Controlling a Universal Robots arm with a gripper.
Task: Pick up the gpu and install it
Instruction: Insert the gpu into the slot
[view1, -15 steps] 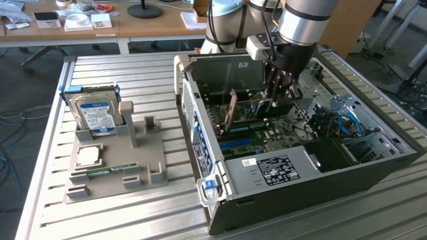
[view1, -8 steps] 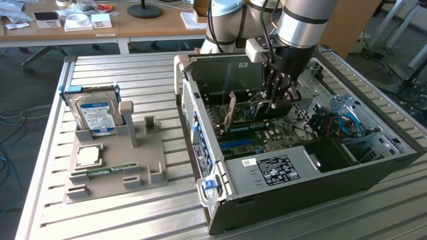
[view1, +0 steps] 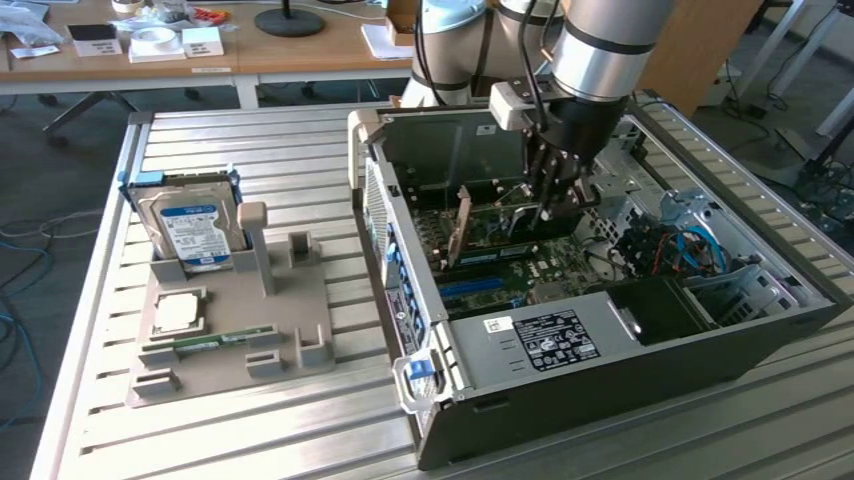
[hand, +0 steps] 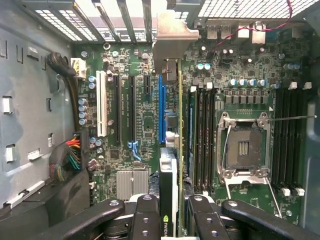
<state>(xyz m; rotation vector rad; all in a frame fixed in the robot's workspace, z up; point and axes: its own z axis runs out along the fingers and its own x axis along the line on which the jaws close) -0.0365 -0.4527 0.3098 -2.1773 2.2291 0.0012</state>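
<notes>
Jaws closed on the gpu (view1: 507, 225); card gripped by its upper edge. In the wrist view the black fingers (hand: 146, 220) sit on either side of the board (hand: 169, 190), which is seen edge-on with a small green logo between them.

Position of gpu: inside the open computer case (view1: 601, 400), standing on edge above the motherboard (hand: 135, 100) and hanging straight down from the arm (view1: 607, 40). Its pale metal bracket (hand: 172, 35) points toward the slotted rear wall of the case. In the wrist view the card's line falls between the long blue slot (hand: 161, 110) and the bank of black memory slots (hand: 202, 135), just beside the blue slot and parallel to it. Cannot tell whether the lower edge is touching a slot or the board.

Other items on the motherboard: white and black expansion slots (hand: 112, 105) on the far side of the blue one, a finned silver heatsink (hand: 132, 182), and an open CPU socket (hand: 245, 147) with its metal frame, beyond the memory slots.

Outside the case, toward the exterior view's left: grey parts holder (view1: 227, 340) resting on the slatted metal surface (view1: 240, 130). It carries a blue-labelled hard drive (view1: 194, 230) standing upright at the far end, a square processor chip (view1: 178, 312) lying flat, and a narrow green memory stick (view1: 214, 343) near the front. The holder is well apart from the case and the arm.
</notes>
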